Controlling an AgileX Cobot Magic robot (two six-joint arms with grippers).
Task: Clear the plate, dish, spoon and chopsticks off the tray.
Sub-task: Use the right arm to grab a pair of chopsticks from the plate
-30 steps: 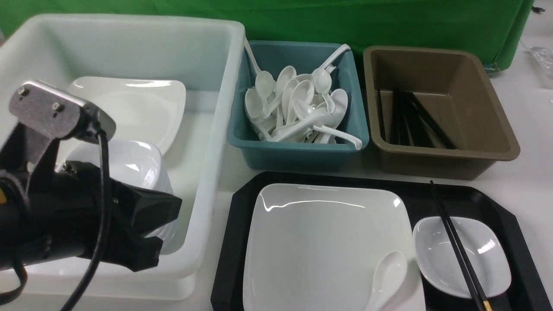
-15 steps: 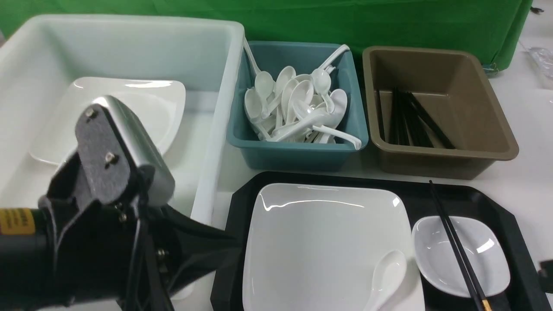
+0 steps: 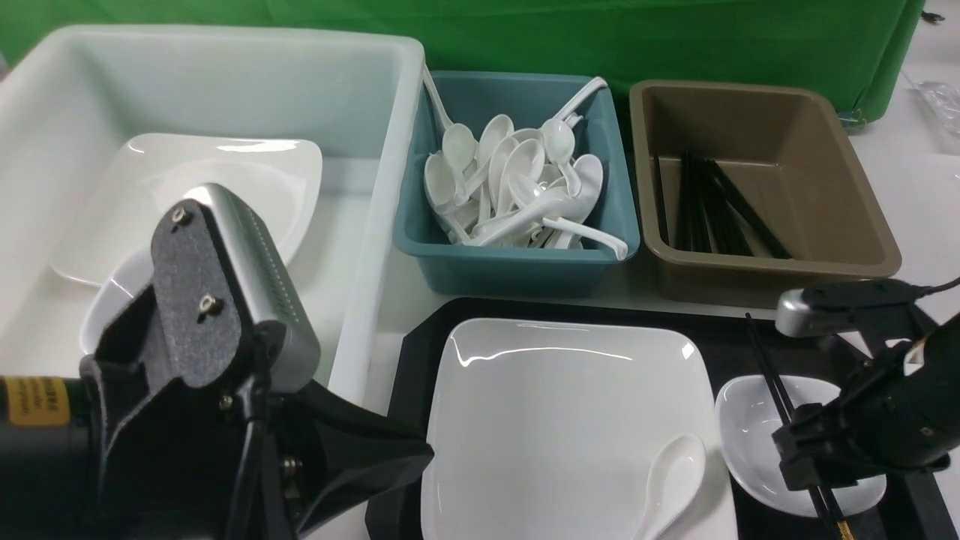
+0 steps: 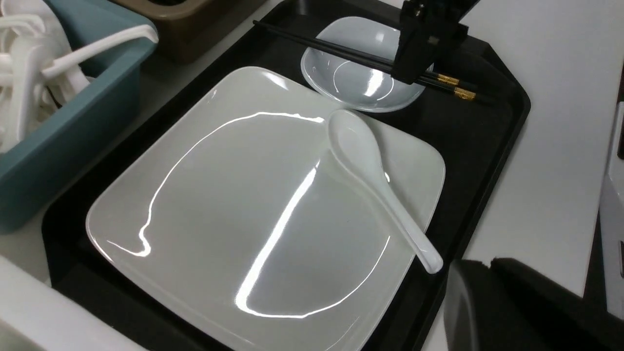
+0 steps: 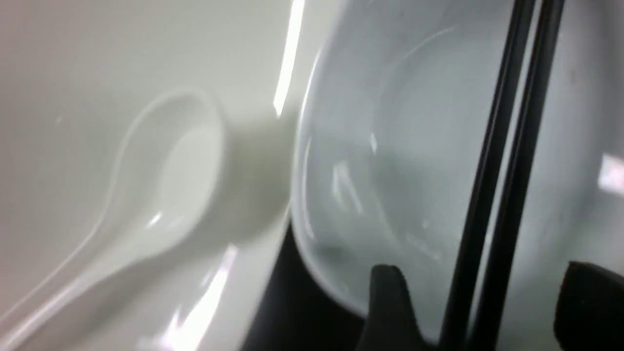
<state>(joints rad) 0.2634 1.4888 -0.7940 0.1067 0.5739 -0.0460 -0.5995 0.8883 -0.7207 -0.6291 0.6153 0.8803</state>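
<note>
My right gripper (image 5: 482,292) hangs released at the right end of the tray (image 3: 420,337). Its spread jaws straddle the chopsticks (image 5: 491,146), which lie unpinched across the dish (image 3: 750,427). My left gripper (image 3: 390,457) is clenched beside the tray's near left corner. On the tray I count one plate (image 3: 555,420), one dish, two chopsticks, and one spoon (image 3: 675,469) on the plate's near right corner.

The front view looks forward and down across the tray (image 3: 727,330) from mid-distance. The left wrist view faces the same tray obliquely, nearer. The right wrist view hangs very close above the dish (image 5: 414,146), which all three views share.
</note>
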